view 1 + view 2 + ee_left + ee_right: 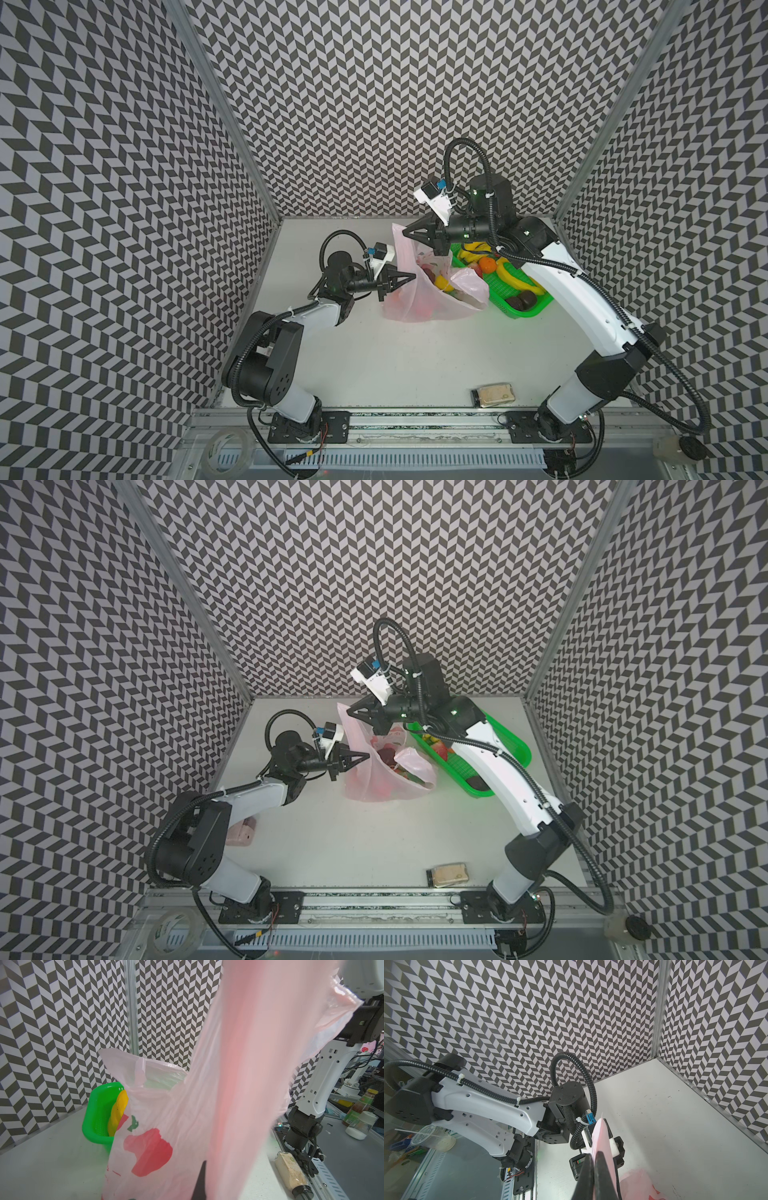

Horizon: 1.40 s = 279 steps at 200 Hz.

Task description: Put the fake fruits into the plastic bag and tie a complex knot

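The pink plastic bag stands open mid-table in both top views, with a yellow fruit and a dark red one inside. My left gripper is shut on the bag's near-left rim; one dark finger shows through the film. My right gripper is shut on a handle, pulled up taut at the far side, and its fingertips pinch the pink strip. More fake fruits lie in the green basket: bananas, an orange and dark brown ones. No knot is in view.
A small jar lies on its side near the front edge, right of centre. A tape roll sits on the front rail at the left. A pink object lies under the left arm. Patterned walls close in three sides.
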Tool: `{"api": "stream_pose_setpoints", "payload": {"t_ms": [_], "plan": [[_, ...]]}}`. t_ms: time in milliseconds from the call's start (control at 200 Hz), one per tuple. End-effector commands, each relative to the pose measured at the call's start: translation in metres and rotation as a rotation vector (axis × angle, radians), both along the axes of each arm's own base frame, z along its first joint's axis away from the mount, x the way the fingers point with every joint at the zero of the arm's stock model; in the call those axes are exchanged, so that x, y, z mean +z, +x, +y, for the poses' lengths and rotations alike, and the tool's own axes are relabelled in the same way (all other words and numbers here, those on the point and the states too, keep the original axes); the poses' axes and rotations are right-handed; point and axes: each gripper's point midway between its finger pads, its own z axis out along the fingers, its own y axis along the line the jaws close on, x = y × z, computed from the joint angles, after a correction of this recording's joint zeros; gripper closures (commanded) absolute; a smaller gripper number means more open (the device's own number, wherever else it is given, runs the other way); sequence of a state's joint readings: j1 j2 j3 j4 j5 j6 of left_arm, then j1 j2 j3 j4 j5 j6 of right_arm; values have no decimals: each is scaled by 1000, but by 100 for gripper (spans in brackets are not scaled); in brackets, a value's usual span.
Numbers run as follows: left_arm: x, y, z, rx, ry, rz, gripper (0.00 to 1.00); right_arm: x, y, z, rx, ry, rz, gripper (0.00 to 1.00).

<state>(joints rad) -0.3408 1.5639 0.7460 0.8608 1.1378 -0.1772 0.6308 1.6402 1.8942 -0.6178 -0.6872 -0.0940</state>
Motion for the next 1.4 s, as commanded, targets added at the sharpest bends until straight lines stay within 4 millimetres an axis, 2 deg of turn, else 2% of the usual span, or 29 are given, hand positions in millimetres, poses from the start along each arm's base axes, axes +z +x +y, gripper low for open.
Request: {"api": "stream_pose_setpoints", "payload": {"t_ms": [0, 55, 225, 320, 401, 491, 556, 641, 706, 796, 896, 1182, 1267, 1392], "plan": [[-6, 0, 0, 24, 10, 27, 100, 61, -11, -12, 3, 123, -176, 88], [-5, 0, 1, 29, 9, 27, 100, 68, -9, -19, -25, 131, -183, 70], [-2, 4, 4, 45, 3, 34, 100, 94, -7, -59, -138, 172, -206, 42], [-1, 7, 8, 62, 1, 38, 100, 99, -8, -94, -235, 201, -209, 33], [0, 7, 9, 68, -1, 37, 100, 95, -12, -122, -323, 238, -213, 23], [-1, 8, 9, 70, -1, 41, 100, 89, -25, -151, -426, 292, -223, 13], [-1, 8, 10, 74, -1, 40, 100, 81, -38, -162, -453, 332, -234, 10], [0, 9, 11, 76, -2, 42, 100, 69, -60, -162, -398, 362, -235, 5], [3, 10, 11, 77, -5, 39, 92, 58, -70, -160, -358, 363, -226, 3], [7, 10, 13, 85, -10, 33, 76, 41, -73, -156, -328, 341, -207, 1], [15, 10, 17, 109, -19, 23, 63, 30, -69, -153, -323, 328, -215, 0], [58, 8, 54, 284, -61, -37, 38, 46, -53, -142, -290, 420, -128, 0], [77, 5, 69, 347, -75, -59, 33, 59, -42, -146, -341, 472, -91, 0], [112, -5, 81, 412, -54, -97, 31, 75, -37, -143, -333, 493, -71, 2]]}}
